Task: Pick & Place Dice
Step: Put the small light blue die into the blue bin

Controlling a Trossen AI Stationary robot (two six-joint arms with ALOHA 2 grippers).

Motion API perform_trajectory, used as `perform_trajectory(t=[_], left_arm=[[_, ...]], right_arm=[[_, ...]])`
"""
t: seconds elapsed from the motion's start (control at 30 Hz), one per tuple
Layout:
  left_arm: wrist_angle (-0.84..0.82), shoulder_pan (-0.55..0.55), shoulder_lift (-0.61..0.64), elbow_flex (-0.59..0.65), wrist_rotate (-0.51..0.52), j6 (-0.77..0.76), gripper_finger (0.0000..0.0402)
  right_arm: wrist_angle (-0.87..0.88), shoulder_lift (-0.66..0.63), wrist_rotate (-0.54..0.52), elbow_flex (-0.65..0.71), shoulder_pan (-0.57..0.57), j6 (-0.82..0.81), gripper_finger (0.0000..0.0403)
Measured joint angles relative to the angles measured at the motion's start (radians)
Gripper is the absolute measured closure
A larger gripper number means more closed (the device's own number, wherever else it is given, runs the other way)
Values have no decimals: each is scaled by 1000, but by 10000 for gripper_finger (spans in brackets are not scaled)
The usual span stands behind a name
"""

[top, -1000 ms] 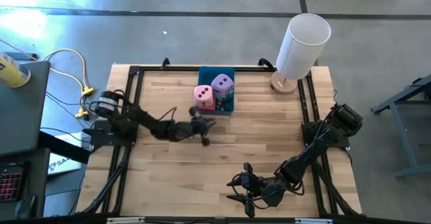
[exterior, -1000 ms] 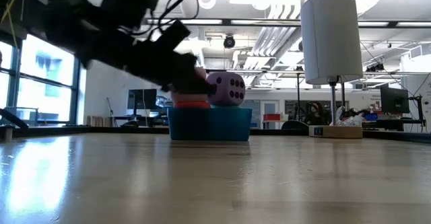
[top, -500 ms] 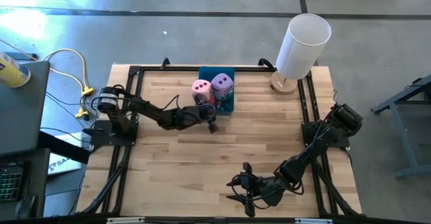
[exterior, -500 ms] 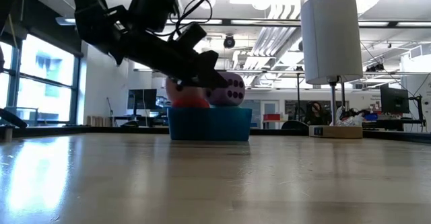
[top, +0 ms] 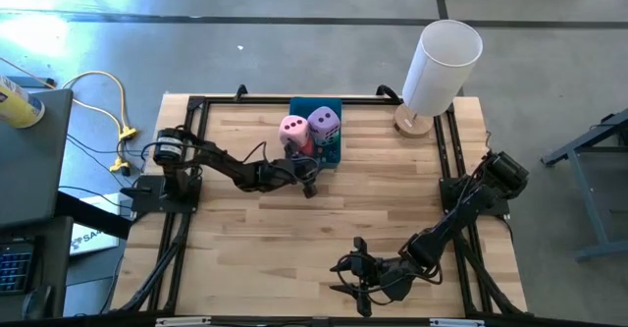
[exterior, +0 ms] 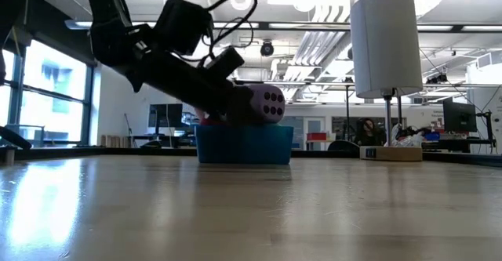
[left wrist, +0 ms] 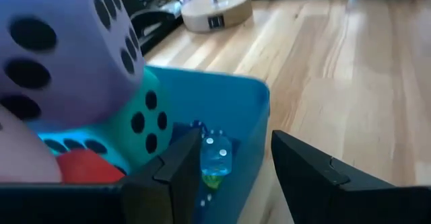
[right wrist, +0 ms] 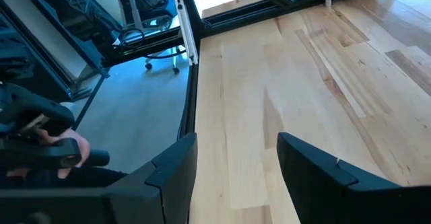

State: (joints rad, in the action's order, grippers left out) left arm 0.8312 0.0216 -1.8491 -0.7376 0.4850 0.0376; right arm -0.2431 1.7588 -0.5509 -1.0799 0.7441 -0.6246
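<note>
Low view: left arm crosses in front of the blue tray, hiding the pink die and most of what sits beside the purple die; only a sliver of red shows at the tray rim. Left wrist view: purple die cut off by the frame edge, teal die and red die mostly covered inside the tray. High view: teal die not distinguishable within the tray; pips on the pink and purple dice readable.
</note>
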Motion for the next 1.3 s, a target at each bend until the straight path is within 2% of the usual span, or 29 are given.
perform_trajectory(t=[0.27, 0.53, 0.9, 1.0, 1.07, 1.2, 1.3], left_arm=[[25, -6, -26, 0, 1, 7, 227], [104, -43, -26, 0, 16, 145, 227], [151, -76, -25, 0, 19, 158, 227], [149, -132, -12, 0, 18, 158, 227], [148, -184, -2, 0, 18, 156, 227], [118, -312, 18, 0, 60, 134, 227], [105, -398, 28, 1, 120, 167, 227]], right_arm=[[0, 0, 0, 0, -1, 13, 206], [0, 0, 0, 0, -1, 19, 206], [12, 0, 3, 0, -1, 19, 206], [123, -1, -23, 0, -1, 0, 206], [256, -1, -88, 0, -1, -65, 206], [563, -1, -239, 0, -23, -296, 206], [693, -1, -314, 0, -65, -453, 206]])
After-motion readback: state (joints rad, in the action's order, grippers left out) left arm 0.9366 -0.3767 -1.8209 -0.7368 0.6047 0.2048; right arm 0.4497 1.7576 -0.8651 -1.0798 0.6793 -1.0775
